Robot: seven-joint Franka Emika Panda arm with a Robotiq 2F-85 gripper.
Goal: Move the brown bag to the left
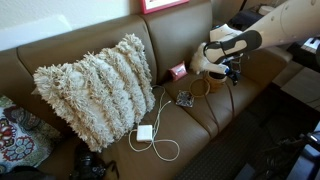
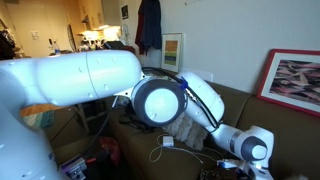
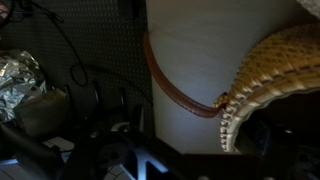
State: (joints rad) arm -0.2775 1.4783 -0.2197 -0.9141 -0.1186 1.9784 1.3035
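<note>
Step in hand: approach/grasp of the bag [image 1: 207, 84]; not yet moved, by the look of it.

- Bag sits on the sofa [image 1: 60, 50] seat, well apart from the pillow [image 1: 95, 90], on the side away from it, near the backrest. Its round open lid lies toward the pillow side.
- Gripper [image 1: 231, 70] hangs just above and beside the bag, on the side far from the pillow. Contact cannot be told.
- Wrist view: woven rim of the bag [image 3: 275, 65] fills the right, dark mouth below it; a thin brown strap [image 3: 180, 92] curves across a pale surface. Very close range.
- Jaws: wide open; fingers are dark and blurred in every view.

Next move (judgement): close on the rim or strap, lift clear, carry toward the pillow.

In the way between bag and pillow:
- small dark object [image 1: 185, 99], nearest the bag
- pink box [image 1: 178, 71] against the backrest
- white charger [image 1: 145, 132] and its looping cable [image 1: 165, 148], just beside the pillow

Risk: a low drag would sweep the dark object or snag the cable.
</note>
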